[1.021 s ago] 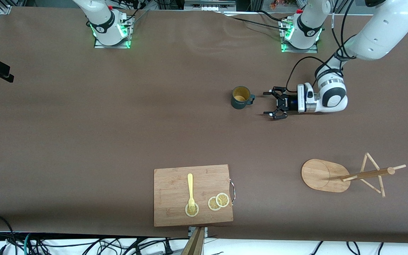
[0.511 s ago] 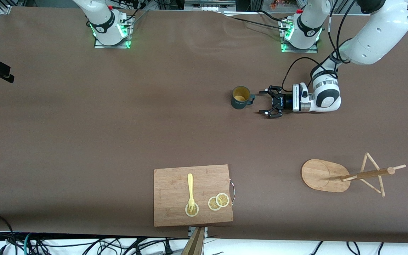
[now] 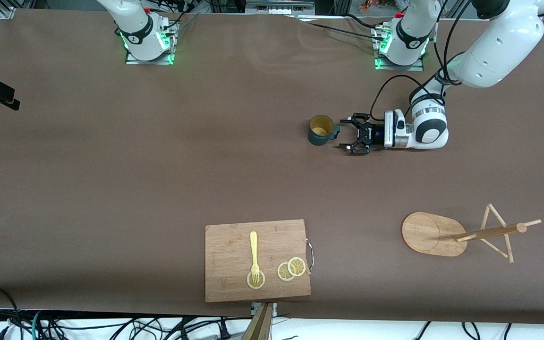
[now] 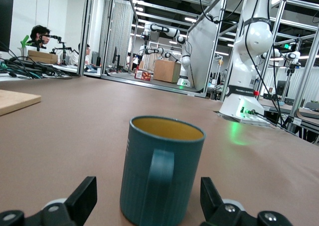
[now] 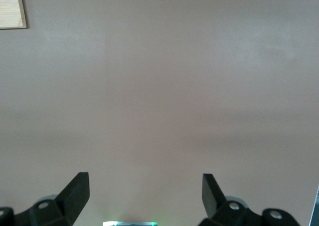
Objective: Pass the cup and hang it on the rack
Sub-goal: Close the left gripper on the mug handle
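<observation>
Here, the brown table [image 3: 111, 189] lies mostly bare. Open room spreads from the cup [image 3: 321, 130] toward the right arm's end, and a wide clear band separates the cup from the cutting board [image 3: 234, 245], which lies at the table edge nearest the front camera, at about 7 o'clock from the cup.

The rack [image 3: 461, 233] lies at about 4 o'clock from the cup, well apart from it, toward the left arm's end. In the front view its pole slants away from the flat oval base; whether it stands or lies tipped cannot be told.

Count: one cup, one rack, one cutting board, one fork [image 3: 254, 255], three lemon slices [image 3: 292, 269].

The cup stands upright. Its yellowish-tan inside shows in the left wrist view [image 4: 162, 173], but its depth is hidden. The cutting board carries the fork and all three slices, the fork's tines resting on one slice.

The left gripper [image 3: 347, 135] is low at the cup's handle side, at 3 o'clock from the cup, jaws spread wide, one finger on either side of the handle, gripping nothing.

The right gripper [image 5: 144, 196] waits over bare table, jaws spread wide and empty; the front view shows only its jaws and its arm's base.
</observation>
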Action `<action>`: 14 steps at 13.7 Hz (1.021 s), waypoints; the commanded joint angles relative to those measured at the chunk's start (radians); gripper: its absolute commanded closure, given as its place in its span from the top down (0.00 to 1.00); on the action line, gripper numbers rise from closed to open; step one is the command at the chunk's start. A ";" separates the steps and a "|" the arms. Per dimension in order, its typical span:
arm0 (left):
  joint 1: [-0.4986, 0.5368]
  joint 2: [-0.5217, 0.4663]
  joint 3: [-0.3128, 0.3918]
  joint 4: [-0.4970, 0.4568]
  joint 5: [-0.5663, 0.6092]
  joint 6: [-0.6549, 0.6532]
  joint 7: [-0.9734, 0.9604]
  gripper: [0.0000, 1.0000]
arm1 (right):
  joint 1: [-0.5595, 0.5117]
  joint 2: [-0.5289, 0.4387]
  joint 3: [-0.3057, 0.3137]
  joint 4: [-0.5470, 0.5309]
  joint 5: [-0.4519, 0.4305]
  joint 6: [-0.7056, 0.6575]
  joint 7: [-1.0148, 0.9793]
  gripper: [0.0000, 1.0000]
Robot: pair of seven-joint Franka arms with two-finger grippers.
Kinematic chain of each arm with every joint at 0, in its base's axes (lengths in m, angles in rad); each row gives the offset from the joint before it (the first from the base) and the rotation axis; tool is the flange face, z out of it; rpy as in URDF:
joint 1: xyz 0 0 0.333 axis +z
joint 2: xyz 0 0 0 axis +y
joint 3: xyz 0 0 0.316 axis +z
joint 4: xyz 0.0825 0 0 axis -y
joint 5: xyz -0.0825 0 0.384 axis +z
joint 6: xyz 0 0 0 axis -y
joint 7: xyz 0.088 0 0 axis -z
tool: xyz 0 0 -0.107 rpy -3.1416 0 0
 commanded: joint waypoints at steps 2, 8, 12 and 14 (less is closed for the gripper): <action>-0.010 0.029 -0.005 -0.009 -0.055 -0.006 0.321 0.33 | -0.009 -0.012 0.007 -0.012 0.000 -0.006 -0.016 1.00; 0.000 0.041 -0.005 -0.009 -0.055 -0.016 0.327 0.00 | -0.010 -0.012 0.007 -0.012 0.000 -0.006 -0.016 1.00; 0.008 0.000 -0.007 -0.003 -0.055 -0.092 0.185 0.00 | -0.010 -0.012 0.007 -0.012 0.000 -0.006 -0.015 1.00; 0.008 -0.059 -0.005 -0.004 -0.055 -0.138 0.070 0.00 | -0.010 -0.012 0.007 -0.012 0.000 -0.006 -0.015 1.00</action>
